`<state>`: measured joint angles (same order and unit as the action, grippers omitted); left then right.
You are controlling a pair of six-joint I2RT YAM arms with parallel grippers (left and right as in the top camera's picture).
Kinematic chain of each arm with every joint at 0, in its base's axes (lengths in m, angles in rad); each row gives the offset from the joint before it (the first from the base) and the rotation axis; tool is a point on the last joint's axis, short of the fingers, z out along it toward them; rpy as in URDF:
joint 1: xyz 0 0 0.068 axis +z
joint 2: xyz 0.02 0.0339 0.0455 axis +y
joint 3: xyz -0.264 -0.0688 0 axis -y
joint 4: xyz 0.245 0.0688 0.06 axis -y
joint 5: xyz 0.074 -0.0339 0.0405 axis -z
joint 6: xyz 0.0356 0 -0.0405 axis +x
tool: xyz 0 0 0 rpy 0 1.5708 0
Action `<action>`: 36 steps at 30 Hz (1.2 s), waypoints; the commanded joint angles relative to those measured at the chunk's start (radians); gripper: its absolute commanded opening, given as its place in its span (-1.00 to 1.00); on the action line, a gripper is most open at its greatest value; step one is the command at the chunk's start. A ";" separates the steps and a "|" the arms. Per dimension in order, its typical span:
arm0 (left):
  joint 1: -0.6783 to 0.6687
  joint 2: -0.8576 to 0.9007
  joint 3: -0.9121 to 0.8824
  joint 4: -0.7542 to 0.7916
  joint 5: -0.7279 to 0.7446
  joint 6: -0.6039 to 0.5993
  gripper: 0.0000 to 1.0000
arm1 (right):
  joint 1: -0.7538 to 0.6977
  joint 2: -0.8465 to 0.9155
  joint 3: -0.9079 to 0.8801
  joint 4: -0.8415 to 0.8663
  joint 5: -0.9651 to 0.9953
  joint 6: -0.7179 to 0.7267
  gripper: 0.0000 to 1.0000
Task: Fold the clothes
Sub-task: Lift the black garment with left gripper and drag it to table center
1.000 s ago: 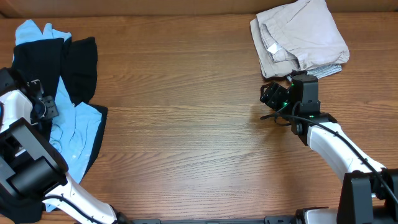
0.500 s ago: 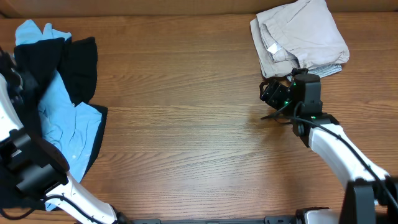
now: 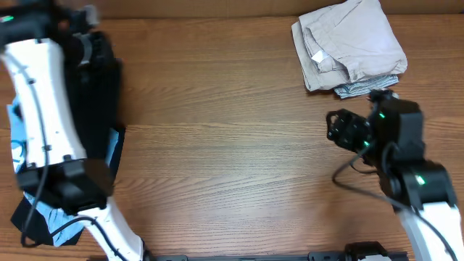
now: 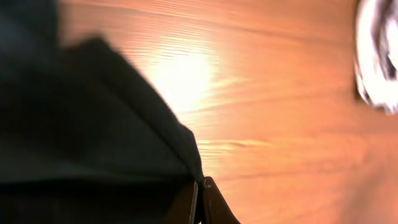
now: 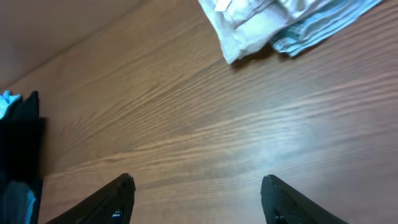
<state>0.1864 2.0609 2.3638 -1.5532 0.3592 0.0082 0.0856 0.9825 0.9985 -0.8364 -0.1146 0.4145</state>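
Observation:
The large black garment hangs lifted at the far left of the table. In the left wrist view it fills the left side, and my left gripper is shut on its edge. In the overhead view the left gripper is high near the far edge. The light blue T-shirt lies under my left arm, mostly hidden. The folded beige pieces sit at the far right and also show in the right wrist view. My right gripper is open and empty, nearer than the beige pile.
A light striped piece sticks out from under the beige pile. The wooden table runs between the two piles. My raised left arm covers much of the left pile.
My left arm has swung up and toward the far edge, lifting the black garment off the blue T-shirt. My right arm has drawn back from the beige pile, to the right and nearer.

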 commanded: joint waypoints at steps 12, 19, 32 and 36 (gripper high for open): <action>-0.628 -0.006 0.027 0.105 -0.054 0.043 -0.92 | -0.003 -0.219 0.235 -0.300 0.166 -0.018 0.39; -0.644 -0.012 0.028 0.070 -0.058 0.033 0.33 | -0.003 -0.219 0.243 -0.306 0.189 -0.018 0.47; -0.488 -0.021 0.024 -0.137 -0.286 -0.089 0.90 | -0.003 -0.168 0.242 -0.314 0.207 -0.019 0.51; -0.469 -0.043 0.010 -0.137 -0.406 -0.182 0.96 | -0.003 -0.114 0.236 -0.322 0.207 -0.019 0.57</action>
<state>-0.2886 2.0609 2.3653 -1.6867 0.0906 -0.0738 0.0856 0.8322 1.2152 -1.1542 0.0795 0.4019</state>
